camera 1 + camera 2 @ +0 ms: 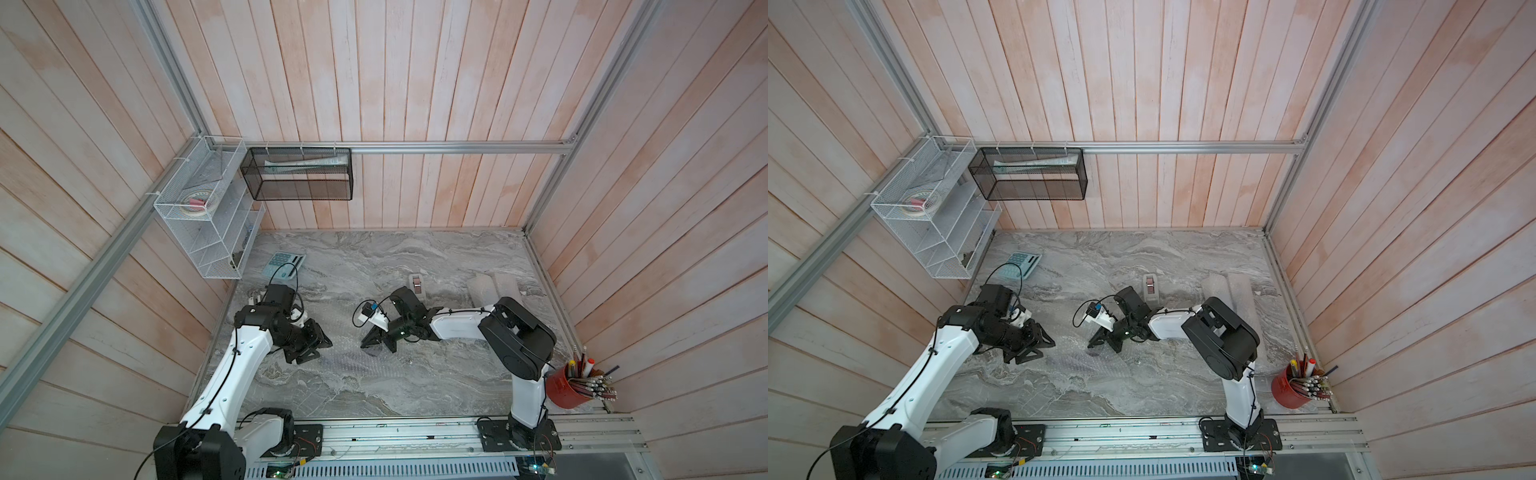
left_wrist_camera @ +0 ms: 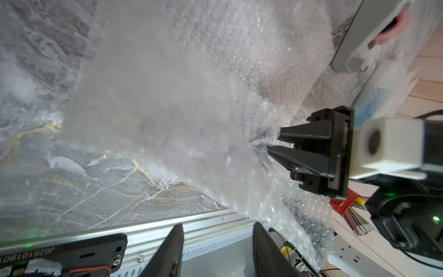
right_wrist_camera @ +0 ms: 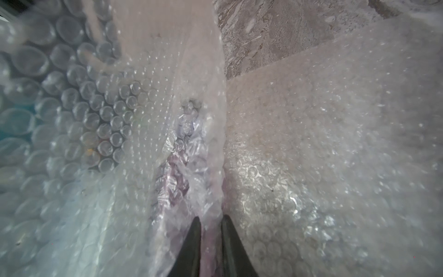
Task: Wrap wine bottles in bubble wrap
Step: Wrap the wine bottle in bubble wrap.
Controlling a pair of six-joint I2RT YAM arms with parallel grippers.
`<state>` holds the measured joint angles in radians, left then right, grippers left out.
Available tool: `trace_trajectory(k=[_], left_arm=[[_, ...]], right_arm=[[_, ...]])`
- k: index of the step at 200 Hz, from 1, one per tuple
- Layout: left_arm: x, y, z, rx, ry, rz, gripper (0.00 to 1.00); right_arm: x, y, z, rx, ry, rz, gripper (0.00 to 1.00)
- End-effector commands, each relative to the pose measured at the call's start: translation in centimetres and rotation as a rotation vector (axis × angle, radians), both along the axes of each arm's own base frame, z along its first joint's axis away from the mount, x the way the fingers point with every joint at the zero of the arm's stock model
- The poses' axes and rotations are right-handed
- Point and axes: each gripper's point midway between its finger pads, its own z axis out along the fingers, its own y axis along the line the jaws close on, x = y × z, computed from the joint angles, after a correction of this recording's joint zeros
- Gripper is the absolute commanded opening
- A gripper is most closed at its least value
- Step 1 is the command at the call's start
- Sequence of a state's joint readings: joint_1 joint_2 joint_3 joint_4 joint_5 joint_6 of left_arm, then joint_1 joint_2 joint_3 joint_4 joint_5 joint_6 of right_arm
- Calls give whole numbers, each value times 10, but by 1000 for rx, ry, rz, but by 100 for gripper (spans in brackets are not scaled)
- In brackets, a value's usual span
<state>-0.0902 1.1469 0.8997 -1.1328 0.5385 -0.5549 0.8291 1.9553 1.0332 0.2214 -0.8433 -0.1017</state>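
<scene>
A clear bubble wrap (image 1: pixel 353 362) sheet lies on the marble table between my two grippers in both top views. In the right wrist view a purple wine bottle (image 3: pixel 173 178) shows dimly through folds of the bubble wrap (image 3: pixel 311 144). My right gripper (image 3: pixel 212 221) is pinched on the wrap fold just beside that bottle, its jaws almost together. In the left wrist view the right gripper (image 2: pixel 272 144) bites the lifted sheet (image 2: pixel 167 96). My left gripper (image 2: pixel 217 226) stands open and empty, short of the sheet's edge. The left gripper (image 1: pixel 318 351) is raised and the right gripper (image 1: pixel 374 348) hangs low.
Two rolled bubble wrap tubes (image 1: pixel 494 289) lie at the back right, and a grey tape dispenser (image 1: pixel 419 284) stands behind the right gripper. There is a teal calculator (image 1: pixel 284 262) at the back left. A red pencil cup (image 1: pixel 567 388) stands front right. Wire baskets (image 1: pixel 208 216) hang on the left wall.
</scene>
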Motion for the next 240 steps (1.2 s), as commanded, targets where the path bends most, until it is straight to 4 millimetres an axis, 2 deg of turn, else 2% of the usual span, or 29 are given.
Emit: trace_trajectory(k=[1,23,64,94,111,138,147,162,173,187,214,240], left_arm=[[30,-10,-7,-36,-77,-23,48],[39,-12,-24,-19,-62,-53,48],[46,-6,-55,42,-27,-88,47],[42,2,-74,97,15,-110,47],[39,3,-81,107,31,-113,48],[35,6,-85,123,50,-126,48],[33,7,-88,129,59,-132,48],[31,7,-91,130,71,-136,48],[32,7,-90,130,69,-136,47],[33,8,-88,139,65,-137,48],[31,12,-83,158,62,-137,48],[34,14,-72,163,38,-128,48]], right_arm=[[5,-4,8,27,18,-24,22],[14,-7,17,37,3,-62,27],[36,-21,41,53,-54,-161,46],[64,-52,61,12,-161,-304,54],[72,-71,72,-34,-252,-369,59],[63,-82,103,-10,-313,-394,63],[54,-77,117,26,-327,-378,64],[26,-58,132,126,-298,-298,66],[4,-44,125,149,-268,-236,68],[-14,-29,103,118,-210,-166,68],[-24,-16,60,48,-98,-123,72],[-39,-10,29,-17,-21,-55,73]])
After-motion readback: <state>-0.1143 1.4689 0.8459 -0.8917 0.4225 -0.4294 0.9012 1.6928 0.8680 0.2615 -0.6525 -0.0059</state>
